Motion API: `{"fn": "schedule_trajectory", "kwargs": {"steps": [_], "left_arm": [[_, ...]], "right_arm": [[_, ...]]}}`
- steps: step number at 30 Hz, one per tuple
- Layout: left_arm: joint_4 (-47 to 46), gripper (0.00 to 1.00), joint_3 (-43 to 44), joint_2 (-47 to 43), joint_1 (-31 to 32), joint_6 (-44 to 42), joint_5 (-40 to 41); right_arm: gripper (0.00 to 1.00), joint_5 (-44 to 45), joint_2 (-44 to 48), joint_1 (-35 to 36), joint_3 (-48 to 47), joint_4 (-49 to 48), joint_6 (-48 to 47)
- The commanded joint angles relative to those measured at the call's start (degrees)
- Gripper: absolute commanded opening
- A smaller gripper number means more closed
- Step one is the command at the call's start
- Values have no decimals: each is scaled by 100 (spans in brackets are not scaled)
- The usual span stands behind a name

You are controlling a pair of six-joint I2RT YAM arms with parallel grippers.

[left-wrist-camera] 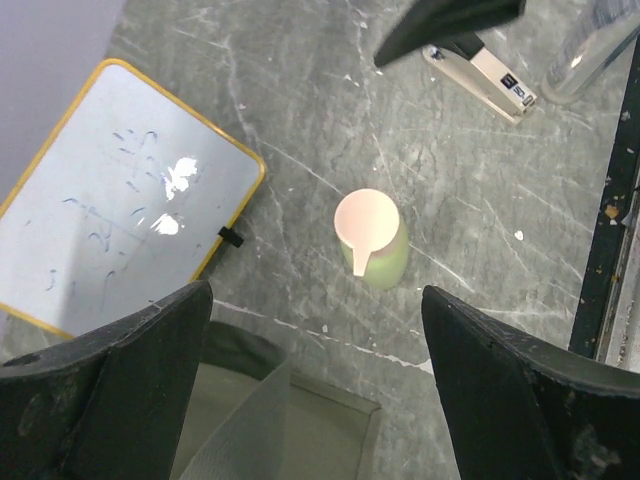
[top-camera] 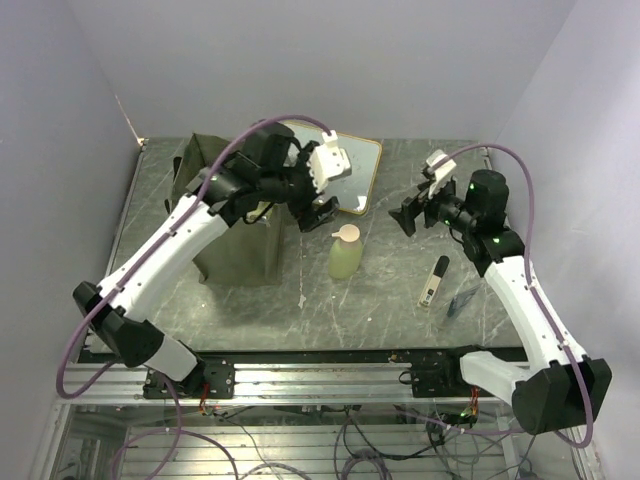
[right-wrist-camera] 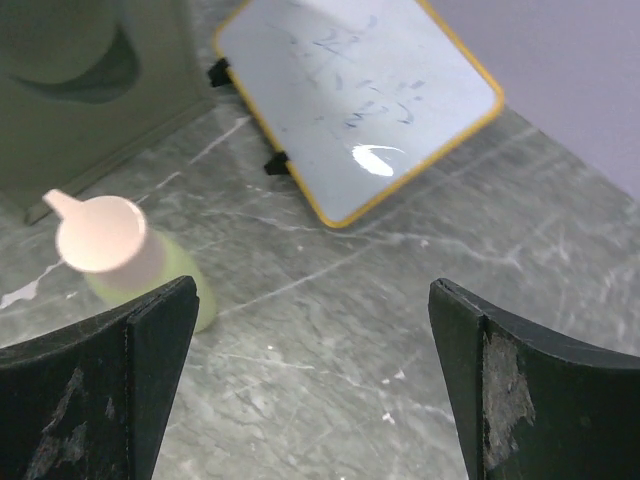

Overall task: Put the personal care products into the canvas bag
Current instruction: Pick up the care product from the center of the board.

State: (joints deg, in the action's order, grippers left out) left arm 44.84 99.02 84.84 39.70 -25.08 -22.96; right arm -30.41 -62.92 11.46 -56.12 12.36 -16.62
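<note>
A yellow-green bottle (top-camera: 346,255) with a pale pink cap stands upright mid-table; it also shows in the left wrist view (left-wrist-camera: 378,250) and the right wrist view (right-wrist-camera: 125,255). The olive canvas bag (top-camera: 225,215) stands at the left, with its rim under the left wrist camera (left-wrist-camera: 270,420). My left gripper (top-camera: 320,213) is open and empty, hovering above the bag's right edge, up-left of the bottle (left-wrist-camera: 315,390). My right gripper (top-camera: 408,215) is open and empty, held above the table to the right of the bottle (right-wrist-camera: 310,390). A clear bottle (top-camera: 462,300) lies at the right.
The yellow-framed whiteboard (top-camera: 352,165) lies at the back, behind the bottle. A black and white stapler (top-camera: 433,281) lies to the right of the bottle, beside the clear bottle. Grey walls enclose the table on three sides.
</note>
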Motion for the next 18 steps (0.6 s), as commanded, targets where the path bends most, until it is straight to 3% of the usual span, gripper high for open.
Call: {"fn": "schedule_trajectory", "kwargs": {"steps": [1, 6, 18], "left_arm": [[-444, 97, -242, 313, 370, -194, 380], [-439, 98, -102, 1078, 633, -218, 521], [-741, 99, -223, 1883, 837, -369, 463]], "right_arm": [[99, 285, 193, -432, 111, -191, 349], [99, 390, 229, -881, 109, -164, 457], [99, 148, 284, -904, 241, -120, 260]]}}
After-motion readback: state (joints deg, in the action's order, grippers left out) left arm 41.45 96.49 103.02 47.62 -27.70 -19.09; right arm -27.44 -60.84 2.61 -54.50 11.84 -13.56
